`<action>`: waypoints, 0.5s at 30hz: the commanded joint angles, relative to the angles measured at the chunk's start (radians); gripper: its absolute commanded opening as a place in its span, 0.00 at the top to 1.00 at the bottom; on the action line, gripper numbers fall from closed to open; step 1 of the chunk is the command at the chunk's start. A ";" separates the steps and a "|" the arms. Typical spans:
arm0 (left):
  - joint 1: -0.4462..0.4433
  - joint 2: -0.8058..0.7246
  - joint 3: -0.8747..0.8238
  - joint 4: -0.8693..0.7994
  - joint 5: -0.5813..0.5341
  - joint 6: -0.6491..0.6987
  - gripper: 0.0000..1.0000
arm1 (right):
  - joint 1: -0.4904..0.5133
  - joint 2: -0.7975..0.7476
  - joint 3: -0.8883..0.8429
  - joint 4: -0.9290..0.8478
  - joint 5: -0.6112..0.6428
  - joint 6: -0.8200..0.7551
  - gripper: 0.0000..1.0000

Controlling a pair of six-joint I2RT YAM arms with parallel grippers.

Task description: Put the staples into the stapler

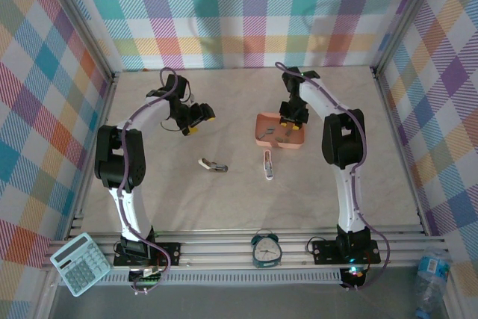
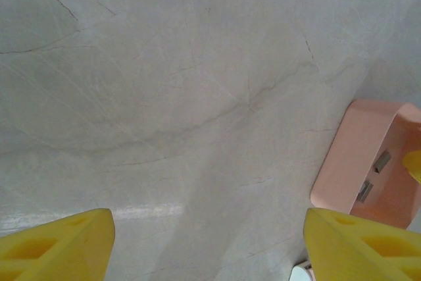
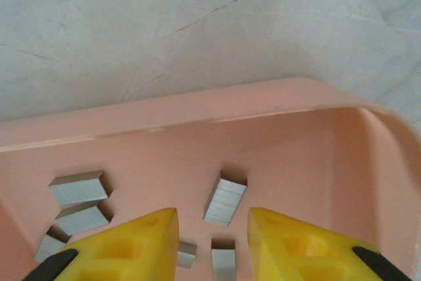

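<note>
– Teal objects at the near edge: what are they?
– A teal plastic calculator (image 1: 81, 263) sits at the near left. A round teal alarm clock (image 1: 265, 249) stands on the metal rail between the two arm bases. A clear plastic water bottle (image 1: 432, 274) is at the near right.
– And on the pale marble-look table (image 1: 224, 207)?
– Two little staplers lie mid-table, apart from each other and clear of both grippers: the left small white stapler (image 1: 212, 165) and the right small white stapler (image 1: 268, 165).
– Where are the staples?
– Just beyond the right small white stapler, in a shallow pink plastic tray (image 1: 261, 140). The short grey metal staple strips (image 3: 224, 199) lie loose on its floor.
– And the claws?
– The right gripper (image 3: 212, 241) hangs just above the strips. Its yellow fingers are parted by a narrow gap and grip nothing. The left gripper (image 2: 209, 248) hovers over bare table left of the tray, its fingers spread wide and empty.
</note>
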 commanded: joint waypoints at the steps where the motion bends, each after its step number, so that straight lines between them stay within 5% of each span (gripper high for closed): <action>1: 0.001 0.012 0.032 -0.039 0.016 0.014 0.24 | 0.001 0.029 0.027 -0.044 0.010 0.015 0.67; 15: 0.001 0.004 0.013 -0.032 0.010 0.015 0.24 | 0.001 0.076 0.035 -0.014 -0.015 0.012 0.68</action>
